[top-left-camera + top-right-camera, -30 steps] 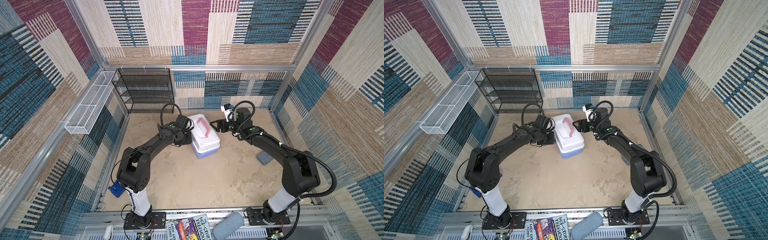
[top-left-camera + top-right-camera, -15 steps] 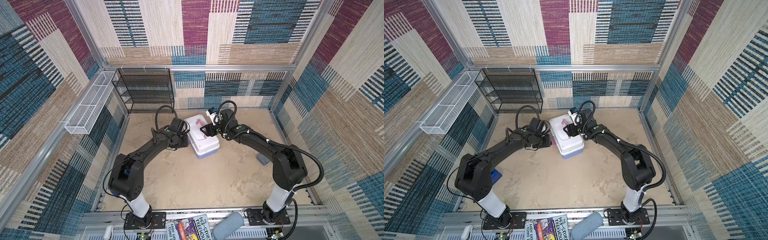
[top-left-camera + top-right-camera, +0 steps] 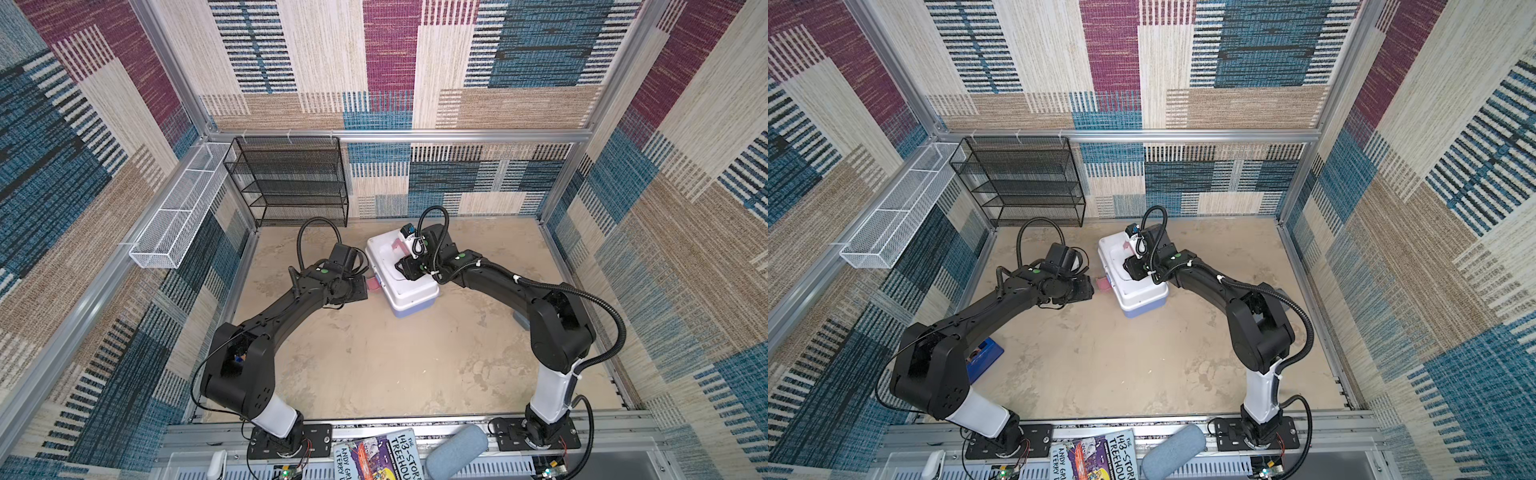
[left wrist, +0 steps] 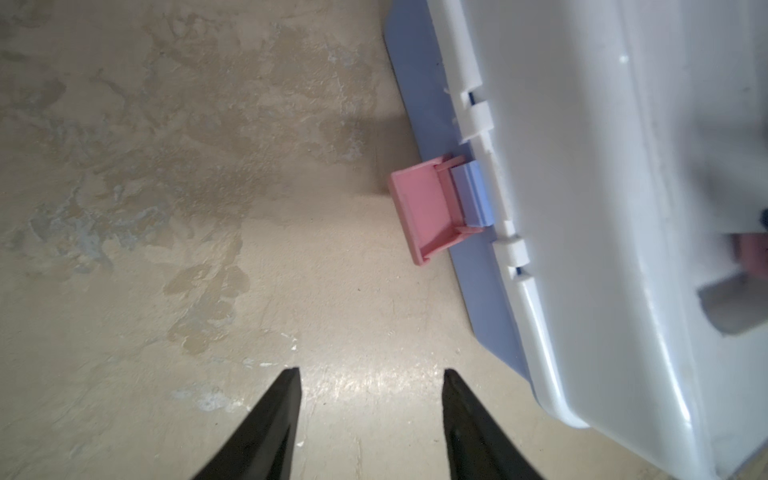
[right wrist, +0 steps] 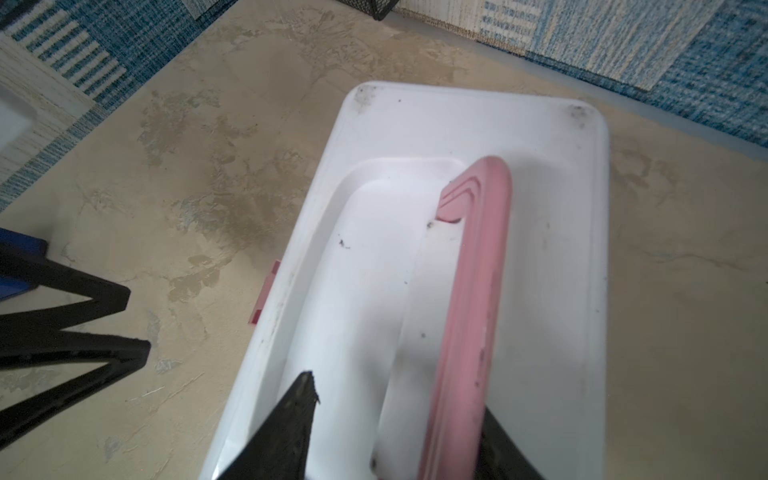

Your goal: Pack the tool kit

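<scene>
One tool kit [image 3: 415,296], white lid [image 5: 552,166] shut, near the rear middle of the sandy table [image 3: 374,365] in both top views; rests flat on its lavender-blue base [image 4: 432,104]. Pink latch [image 4: 419,212] flipped outward on the side facing the left arm, not fastened over the lid. Left gripper [image 4: 370,372]: jaws apart, empty, low over bare table near the latch, touching nothing. Right gripper [image 5: 395,395]: above the lid, jaws apart and straddling the pink handle [image 5: 478,270]; one finger in the lid's recess, clear of the handle, the other mostly hidden behind it, contact there impossible to tell. Dark blue tape dispenser [image 3: 984,357] by the left arm's base and flat grey pouch [image 3: 519,320] beside the right arm, both well apart from the kit.
</scene>
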Robot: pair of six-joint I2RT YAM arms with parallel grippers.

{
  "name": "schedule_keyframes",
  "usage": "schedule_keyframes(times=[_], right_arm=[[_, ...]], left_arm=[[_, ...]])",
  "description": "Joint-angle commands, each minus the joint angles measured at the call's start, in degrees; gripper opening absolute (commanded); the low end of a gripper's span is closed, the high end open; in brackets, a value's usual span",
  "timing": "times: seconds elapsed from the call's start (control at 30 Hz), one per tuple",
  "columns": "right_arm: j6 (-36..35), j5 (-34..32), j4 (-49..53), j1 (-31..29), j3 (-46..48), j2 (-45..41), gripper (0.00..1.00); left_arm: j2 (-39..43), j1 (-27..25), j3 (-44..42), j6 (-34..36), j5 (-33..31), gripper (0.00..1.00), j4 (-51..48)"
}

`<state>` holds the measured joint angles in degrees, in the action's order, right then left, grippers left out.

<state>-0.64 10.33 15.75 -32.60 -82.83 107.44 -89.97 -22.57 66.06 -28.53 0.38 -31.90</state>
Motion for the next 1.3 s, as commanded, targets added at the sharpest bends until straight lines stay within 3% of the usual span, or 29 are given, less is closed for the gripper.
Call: schedule_keyframes(times=[0.0,0.2,0.33,0.83,1.27], right_arm=[[-2.3,-2.2,1.7,-0.2,0.2,0.2,0.49],[-5.0,-2.6,1.5,-0.5,1.2,-0.4,0.41],[-6.2,-3.4,1.4,-0.7,2.1,-0.9,0.33],[-12.9,0.4,-1.2,-0.7,9.4,-6.4,0.1],[-17.9,3.7,-1.8,-0.7,15.3,-10.6,0.09]], left_arm=[[0.9,0.4,-1.1,0.5,-0.7,0.62,1.8],[3.0,0.7,-3.8,0.8,-0.8,0.76,3.0],[3.9,0.7,-4.8,1.5,-0.7,0.79,3.3],[6.9,0.2,-9.9,5.6,1.9,0.75,6.0],[14.2,-7.1,-20.2,9.6,2.7,0.72,12.7]])
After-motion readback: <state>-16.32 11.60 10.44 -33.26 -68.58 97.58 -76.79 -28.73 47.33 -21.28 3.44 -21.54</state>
